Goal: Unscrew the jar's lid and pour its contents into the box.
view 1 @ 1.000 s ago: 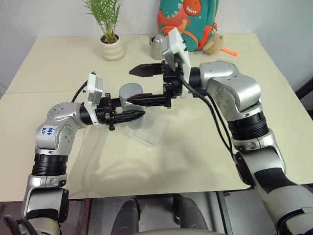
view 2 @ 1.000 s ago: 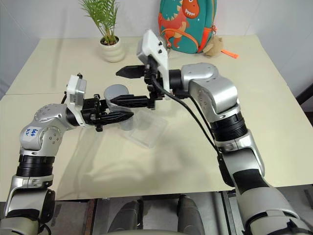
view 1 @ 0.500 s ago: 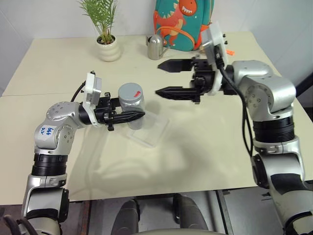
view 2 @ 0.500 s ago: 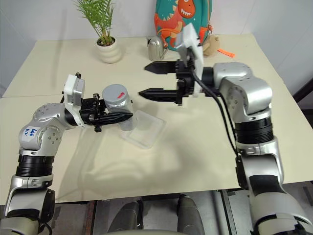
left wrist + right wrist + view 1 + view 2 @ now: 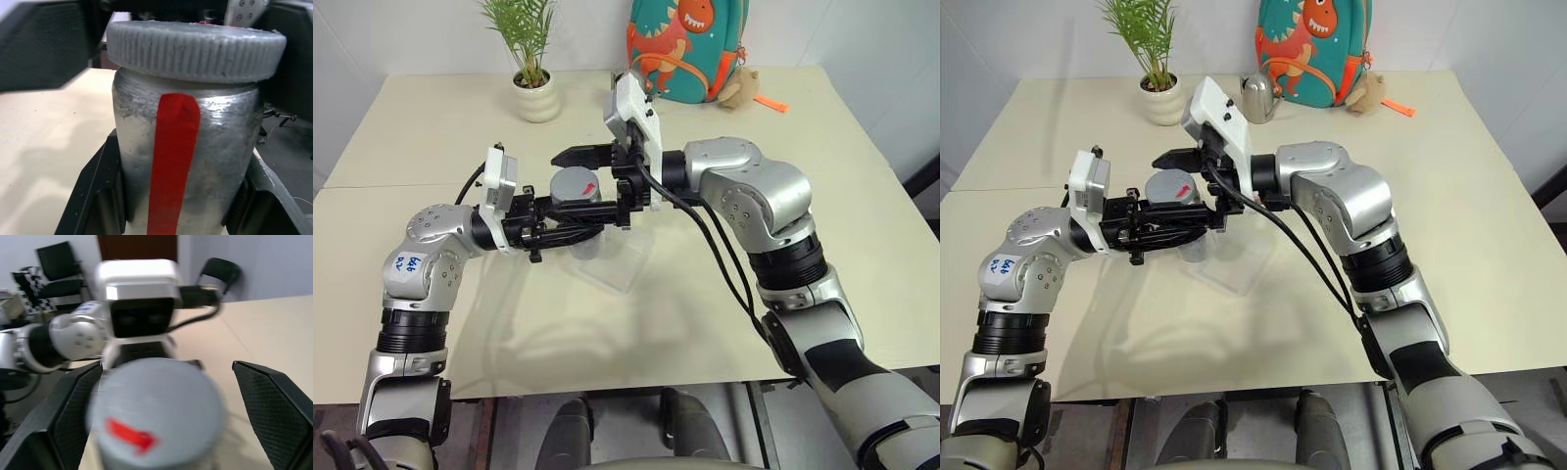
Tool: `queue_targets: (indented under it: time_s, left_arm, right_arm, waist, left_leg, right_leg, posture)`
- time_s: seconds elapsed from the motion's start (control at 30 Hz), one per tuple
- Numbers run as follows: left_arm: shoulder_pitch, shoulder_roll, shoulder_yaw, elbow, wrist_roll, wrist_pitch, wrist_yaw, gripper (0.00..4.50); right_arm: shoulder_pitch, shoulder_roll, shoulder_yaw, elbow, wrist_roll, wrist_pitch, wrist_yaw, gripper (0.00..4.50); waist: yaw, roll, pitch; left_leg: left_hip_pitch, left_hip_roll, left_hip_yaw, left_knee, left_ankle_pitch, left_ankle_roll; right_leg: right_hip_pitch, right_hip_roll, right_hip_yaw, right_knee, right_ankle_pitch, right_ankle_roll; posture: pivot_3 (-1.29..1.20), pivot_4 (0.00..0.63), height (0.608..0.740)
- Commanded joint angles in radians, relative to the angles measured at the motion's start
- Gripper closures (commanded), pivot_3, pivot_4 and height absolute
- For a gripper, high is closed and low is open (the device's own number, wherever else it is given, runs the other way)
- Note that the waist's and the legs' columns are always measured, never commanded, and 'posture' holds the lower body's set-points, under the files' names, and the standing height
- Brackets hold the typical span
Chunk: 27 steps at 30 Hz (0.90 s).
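From the head camera's left eye, the left gripper (image 5: pixel 570 224) is pinching the jar (image 5: pixel 579 211) by its body and holding it upright above the table (image 5: pixel 724 294), over the left edge of the clear box (image 5: pixel 612 264). The lid (image 5: pixel 576 185), grey with a small red mark, is sitting on the jar. The right gripper (image 5: pixel 582 181) is reaching in from the right with its fingers spread, one beyond the lid and one on the near side. At the back of the table a potted plant (image 5: pixel 533 69), a small metal watering can (image 5: pixel 1258 96), a dinosaur backpack (image 5: pixel 683 44) and a little plush toy (image 5: pixel 741 88) are standing in a row.

The right eye is showing the same layout.

In the left wrist camera, the jar is filling the middle, its red stripe running up the silvery body and the ribbed lid sitting on top. The left gripper's black fingers (image 5: pixel 98 196) are pressing against both sides of the body.

In the right wrist camera, the lid is lying between the right gripper's two fingers (image 5: pixel 274 401), which are standing wide on either side with a gap to the lid's rim.
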Motion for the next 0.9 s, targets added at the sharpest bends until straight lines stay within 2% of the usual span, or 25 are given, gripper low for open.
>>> queue_targets:
  time_s: [0.03, 0.27, 0.63, 0.73, 0.9]
  left_arm:
    - [0.007, 0.0, 0.008, -0.048, -0.006, -0.01, -0.001, 2.57]
    - [0.018, 0.004, 0.008, -0.057, -0.009, -0.01, 0.004, 2.57]
    - [0.031, 0.014, 0.018, -0.056, -0.007, -0.018, 0.001, 2.57]
    - [0.031, 0.017, 0.018, -0.054, -0.006, -0.017, -0.001, 2.57]
    - [0.022, 0.016, 0.013, -0.053, -0.005, -0.011, -0.003, 2.57]
  right_arm:
    - [-0.028, 0.006, -0.042, 0.003, -0.001, -0.04, -0.003, 0.03]
    - [-0.005, -0.059, -0.11, -0.018, 0.031, -0.036, 0.005, 0.03]
    - [0.161, -0.292, -0.235, -0.143, 0.108, 0.016, 0.045, 0.03]
    - [0.164, -0.288, -0.238, -0.17, 0.132, 0.03, 0.037, 0.03]
    - [0.128, -0.219, -0.204, -0.201, 0.169, 0.038, 0.035, 0.03]
  waist:
    - [0.0, 0.0, 0.0]
    - [0.0, 0.0, 0.0]
    - [0.008, 0.0, 0.0]
    - [-0.006, 0.0, 0.0]
    - [-0.003, 0.0, 0.0]
  left_leg:
    - [0.0, 0.0, 0.0, 0.0, 0.0, 0.0]
    - [0.0, 0.0, 0.0, 0.0, 0.0, 0.0]
    - [-0.001, 0.0, 0.001, 0.0, -0.001, 0.001]
    - [0.0, 0.0, 0.003, 0.0, -0.001, 0.001]
    - [0.003, 0.0, 0.004, 0.0, -0.001, 0.001]
  right_leg:
    - [0.0, 0.0, 0.0, 0.0, 0.0, 0.0]
    - [0.0, 0.0, 0.0, 0.0, 0.0, 0.0]
    - [0.0, 0.0, 0.0, -0.002, 0.0, 0.001]
    - [0.0, 0.0, 0.002, -0.001, 0.0, 0.001]
    - [0.0, 0.0, 0.004, 0.0, 0.0, 0.001]
  posture:
    - [0.0, 0.15, 0.74]
    - [0.0, 0.15, 0.74]
    - [0.0, 0.15, 0.74]
    - [0.0, 0.15, 0.74]
    - [0.0, 0.15, 0.74]
